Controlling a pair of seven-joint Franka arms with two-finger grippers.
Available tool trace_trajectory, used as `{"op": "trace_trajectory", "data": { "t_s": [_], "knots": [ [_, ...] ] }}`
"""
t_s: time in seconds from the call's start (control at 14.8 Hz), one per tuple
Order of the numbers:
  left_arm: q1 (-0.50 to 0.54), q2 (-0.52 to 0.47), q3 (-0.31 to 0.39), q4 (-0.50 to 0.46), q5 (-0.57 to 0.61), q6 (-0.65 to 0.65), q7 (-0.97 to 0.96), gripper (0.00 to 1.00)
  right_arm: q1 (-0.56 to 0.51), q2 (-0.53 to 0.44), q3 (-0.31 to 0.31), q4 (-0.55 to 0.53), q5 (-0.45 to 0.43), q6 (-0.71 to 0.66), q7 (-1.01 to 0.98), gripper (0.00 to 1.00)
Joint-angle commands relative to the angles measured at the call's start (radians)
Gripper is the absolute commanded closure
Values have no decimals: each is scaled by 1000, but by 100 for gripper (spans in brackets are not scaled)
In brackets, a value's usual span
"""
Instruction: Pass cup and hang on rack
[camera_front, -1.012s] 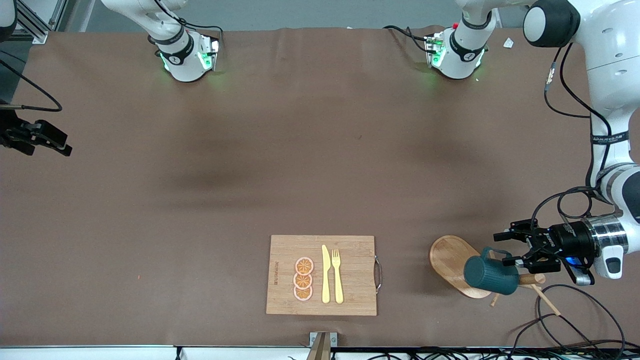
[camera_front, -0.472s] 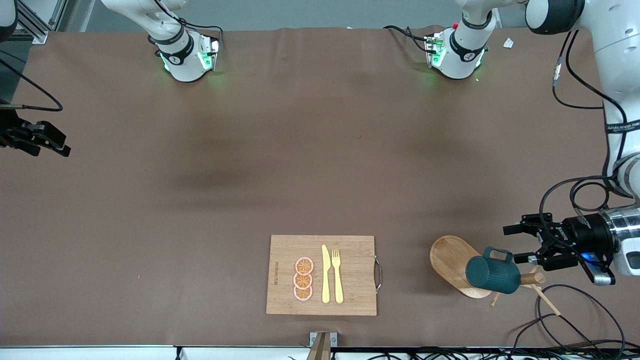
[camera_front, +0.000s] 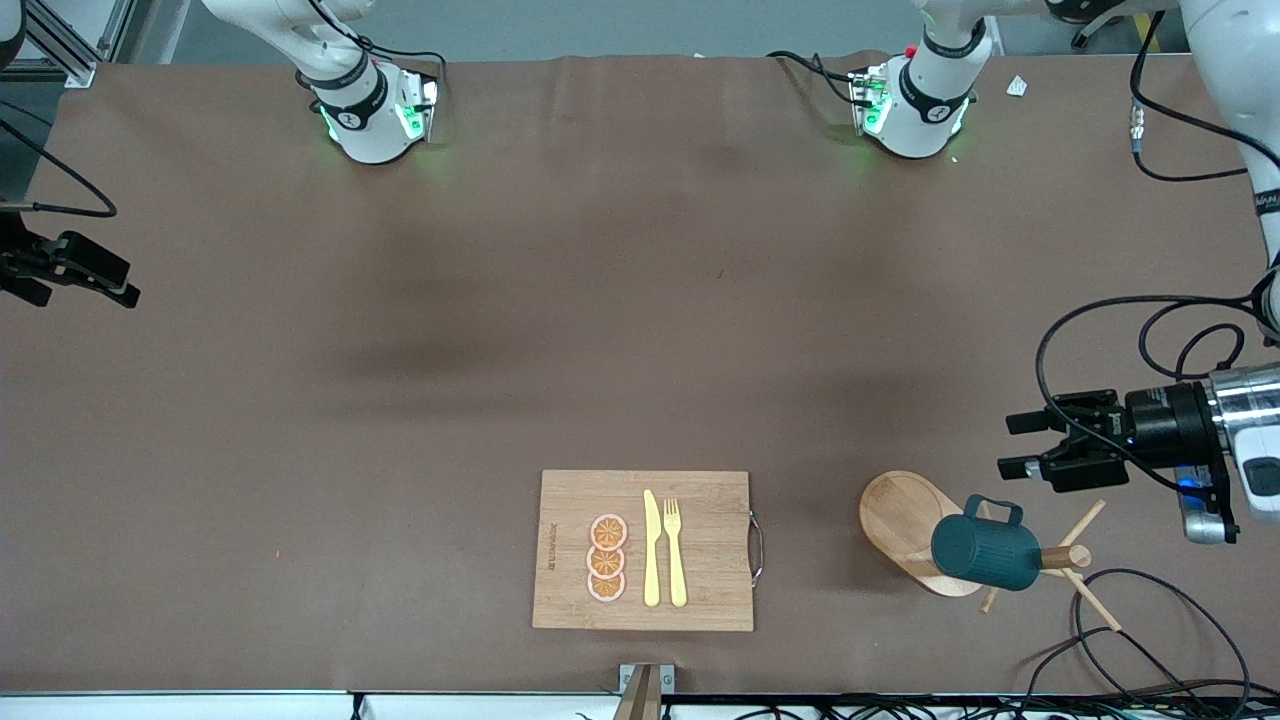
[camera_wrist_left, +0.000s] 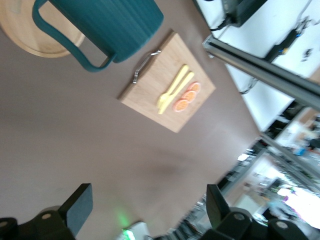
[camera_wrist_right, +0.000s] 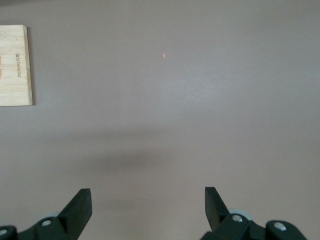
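The dark teal ribbed cup (camera_front: 985, 552) hangs sideways on the wooden rack (camera_front: 900, 520), its loop handle over a thin peg beside the central post (camera_front: 1065, 556). My left gripper (camera_front: 1014, 444) hovers open and empty just off the rack, toward the left arm's end of the table, clear of the cup. In the left wrist view the cup (camera_wrist_left: 107, 25) and the rack's oval base (camera_wrist_left: 35, 37) show well away from the left gripper (camera_wrist_left: 150, 205). My right gripper (camera_front: 90, 290) waits open over the right arm's end of the table, with only bare table under the right gripper (camera_wrist_right: 147, 200).
A bamboo cutting board (camera_front: 700, 600) with orange slices, a yellow knife and a yellow fork lies near the front edge, beside the rack. Black cables (camera_front: 1130, 640) loop on the table close to the rack.
My left gripper has pulled back from the cup and moved off the rack, jaws wide. The cup stays hanging. The right gripper barely shifted.
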Motion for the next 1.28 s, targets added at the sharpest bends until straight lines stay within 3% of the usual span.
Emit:
{"op": "trace_trajectory", "data": {
  "t_s": [0.0, 0.27, 0.54, 0.94, 1.21],
  "knots": [
    [-69, -71, 5, -19, 181, -1, 10, 0, 8, -25, -2, -7, -8, -21, 9, 0],
    [-154, -149, -17, -24, 454, -4, 13, 0, 8, -25, -2, -7, -8, -47, 9, 0],
    [-157, -232, -84, -33, 683, -73, 47, 0, 6, -25, -2, -8, -8, -42, 4, 0],
    [-143, -350, -86, -66, 855, -136, 264, 0, 8, -25, -2, -13, -8, -42, 6, 0],
    [-93, -468, -90, -204, 852, -139, 423, 0, 8, -25, -2, -11, -8, -41, 4, 0]
  ]
}}
